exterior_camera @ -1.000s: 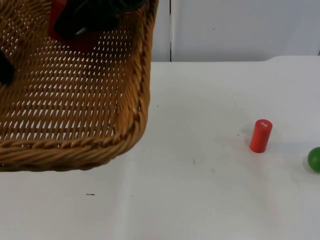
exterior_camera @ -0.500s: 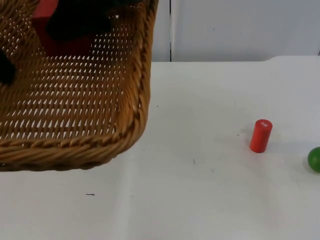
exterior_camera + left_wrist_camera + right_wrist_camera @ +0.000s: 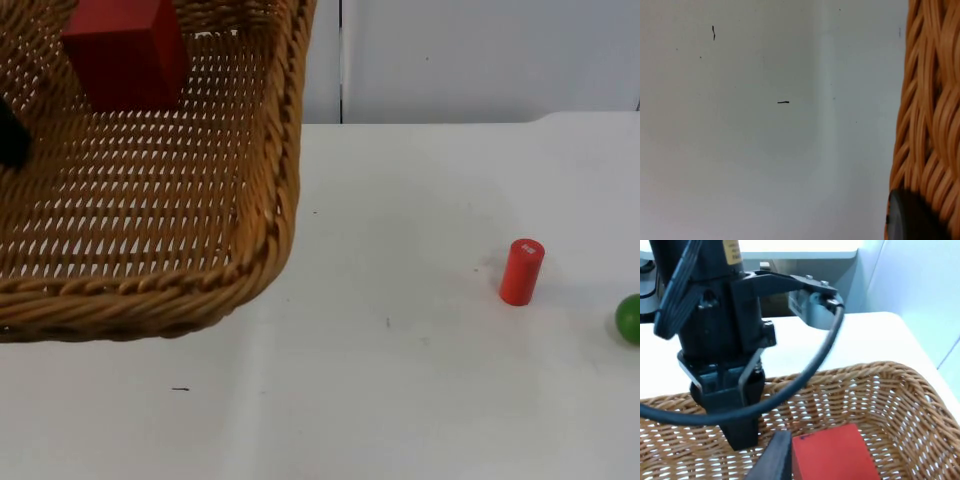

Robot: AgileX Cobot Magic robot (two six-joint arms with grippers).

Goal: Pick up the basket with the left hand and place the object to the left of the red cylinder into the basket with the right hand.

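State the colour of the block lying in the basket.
Red; the block shows best in the top view, inside the basket.

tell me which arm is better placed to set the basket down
Left. The left tool already holds the basket by its rim, while the right tool only hangs above the red block lying inside it.

A raised wicker basket (image 3: 150,200) blocks the left side of the white surface (image 3: 400,380), a red block (image 3: 125,50) lying inside it. From its rim across to the red cylinder (image 3: 521,271) the surface lies open. A green ball (image 3: 629,318) sits near the cylinder at the right edge.
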